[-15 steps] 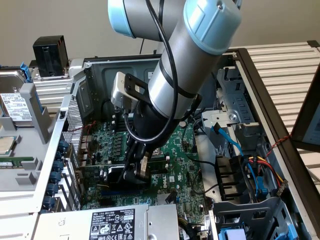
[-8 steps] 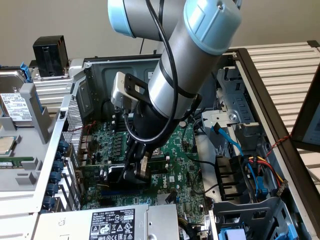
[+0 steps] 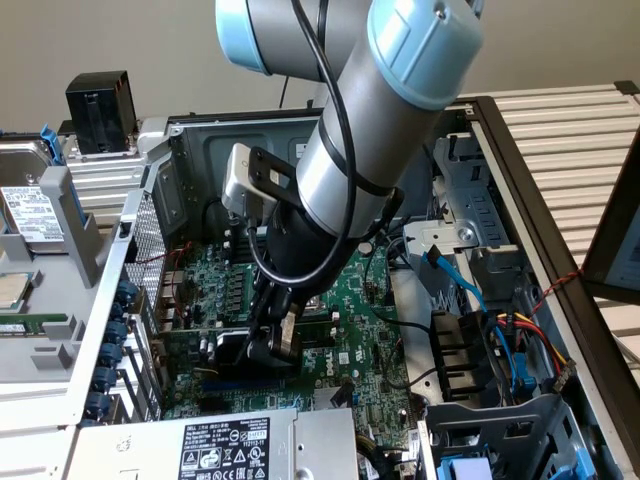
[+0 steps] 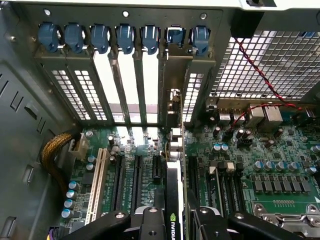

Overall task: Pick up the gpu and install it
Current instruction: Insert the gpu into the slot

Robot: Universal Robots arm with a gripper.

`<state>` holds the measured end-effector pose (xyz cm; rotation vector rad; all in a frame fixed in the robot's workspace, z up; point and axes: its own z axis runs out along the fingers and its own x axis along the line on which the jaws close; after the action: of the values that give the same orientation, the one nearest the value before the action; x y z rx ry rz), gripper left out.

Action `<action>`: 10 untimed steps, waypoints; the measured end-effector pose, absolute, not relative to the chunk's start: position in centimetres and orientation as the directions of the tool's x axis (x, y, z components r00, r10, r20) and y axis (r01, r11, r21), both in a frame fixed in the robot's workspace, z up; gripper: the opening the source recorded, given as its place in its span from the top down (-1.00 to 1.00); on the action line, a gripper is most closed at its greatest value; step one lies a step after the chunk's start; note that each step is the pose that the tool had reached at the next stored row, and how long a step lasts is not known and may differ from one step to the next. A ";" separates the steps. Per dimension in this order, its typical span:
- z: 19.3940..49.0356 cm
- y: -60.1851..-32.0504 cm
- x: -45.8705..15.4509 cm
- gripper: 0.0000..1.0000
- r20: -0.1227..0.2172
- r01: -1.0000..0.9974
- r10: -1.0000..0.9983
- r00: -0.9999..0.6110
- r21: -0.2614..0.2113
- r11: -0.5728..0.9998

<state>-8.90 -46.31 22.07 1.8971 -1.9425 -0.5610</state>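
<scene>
Pincer (image 3: 270, 345) (image 4: 172, 222): black, two-fingered, at the end of the grey and pale-blue robot arm (image 3: 370, 150). It is lowered into the open computer case (image 3: 200, 140), lower centre of the exterior view. Its fingers (image 4: 145, 222) are closed on either side of the gpu, pinching it.

Gpu (image 3: 232, 352) (image 4: 173, 192): held on edge between the fingers, with a black cooler bearing a green logo. It stands over the lower-left part of the motherboard in the exterior view. The wrist view shows it running edge-on towards the rear slot openings. Whether it is fully seated in its slot cannot be told.

Motherboard (image 3: 365, 300) (image 4: 270, 165): large and green, lying flat on the case floor.

White slot (image 4: 96, 187): on the motherboard, a few slots apart from the gpu.

Blue clips (image 4: 100, 37): a row along the case's rear slot frame.

Red-and-black wire (image 4: 260, 70): twisted, crossing the perforated case wall.

Power supply (image 3: 225, 445): grey box with a black label, bottom edge of the exterior view.

Hard drive (image 3: 28, 210): outside the case, at the exterior view's left.
</scene>
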 end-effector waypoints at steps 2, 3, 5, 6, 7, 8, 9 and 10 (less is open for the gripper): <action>22.1 -46.3 -8.9 0.47 -0.015 -0.854 -1.000 -0.028 0.521 0.016; 22.1 -46.3 -8.9 0.47 -0.015 -0.854 -1.000 -0.028 0.521 0.016; 22.1 -46.3 -8.9 0.47 -0.015 -0.854 -1.000 -0.027 0.520 0.015; 22.1 -46.3 -8.9 0.47 -0.015 -0.854 -1.000 -0.027 0.520 0.015; 22.1 -46.3 -8.9 0.47 -0.015 -0.854 -1.000 -0.026 0.519 0.015; 22.1 -46.3 -8.9 0.47 -0.015 -0.855 -1.000 -0.026 0.519 0.014; 22.1 -46.3 -8.9 0.47 -0.015 -0.855 -1.000 -0.025 0.518 0.014; 22.1 -46.3 -8.9 0.47 -0.015 -0.856 -1.000 -0.025 0.517 0.014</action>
<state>-8.90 -46.32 22.12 1.9021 -1.9423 -0.5564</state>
